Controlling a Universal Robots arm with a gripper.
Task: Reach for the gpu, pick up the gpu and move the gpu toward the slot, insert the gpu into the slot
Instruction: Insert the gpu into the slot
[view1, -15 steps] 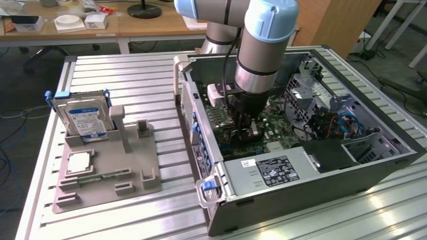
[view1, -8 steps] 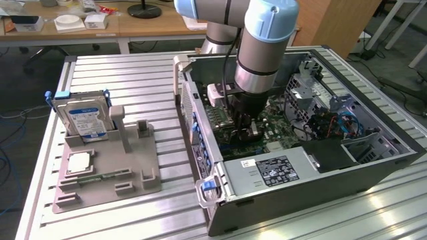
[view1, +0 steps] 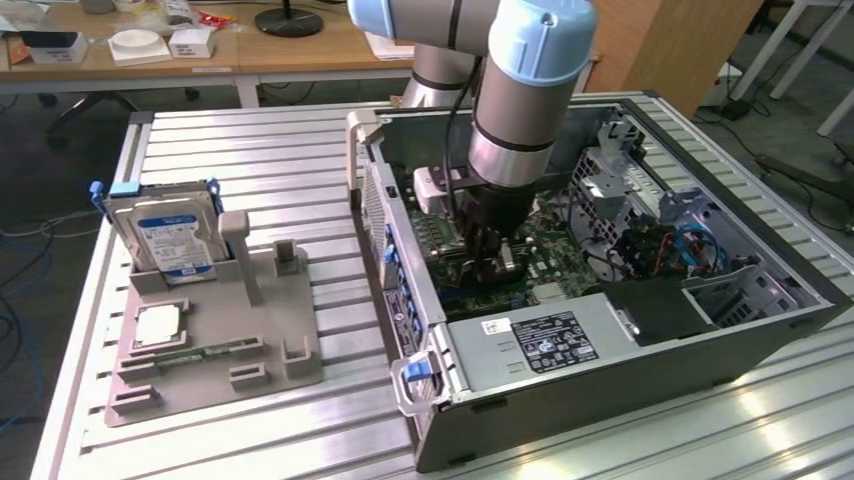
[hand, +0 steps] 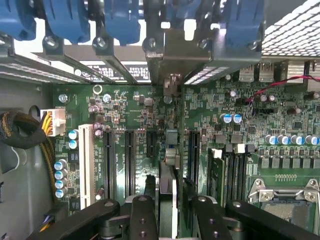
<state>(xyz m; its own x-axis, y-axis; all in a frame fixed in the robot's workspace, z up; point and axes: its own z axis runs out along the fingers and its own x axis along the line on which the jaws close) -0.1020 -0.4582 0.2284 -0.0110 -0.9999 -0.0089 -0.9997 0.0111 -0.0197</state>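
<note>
My arm's down inside the open PC case (view1: 747, 330), gripper (view1: 489, 262) low over the motherboard (view1: 561, 255). Wrist cam: the gpu (hand: 167, 192) stands on edge between my fingers (hand: 142, 215), seen edge-on as a thin dark card, its bracket (hand: 182, 52) up at the case's rear wall by the blue clips (hand: 120, 22). Card sits down in line w/ the slot among the long black slots (hand: 129, 160) — can't tell if it's fully seated. Fingers flank the card close on both sides; whether they're pinching it or just off it, I can't tell. In the exterior view the card is mostly hidden behind my wrist. On the exterior view's left, the grey fixture (view1: 200, 345) on the table (view1: 267, 150) holds the hard drive (view1: 167, 240) upright, w/ a memory stick (view1: 200, 352) standing on its long edge nearer the front. PSU (view1: 547, 345) sits at the case's near end.
</note>
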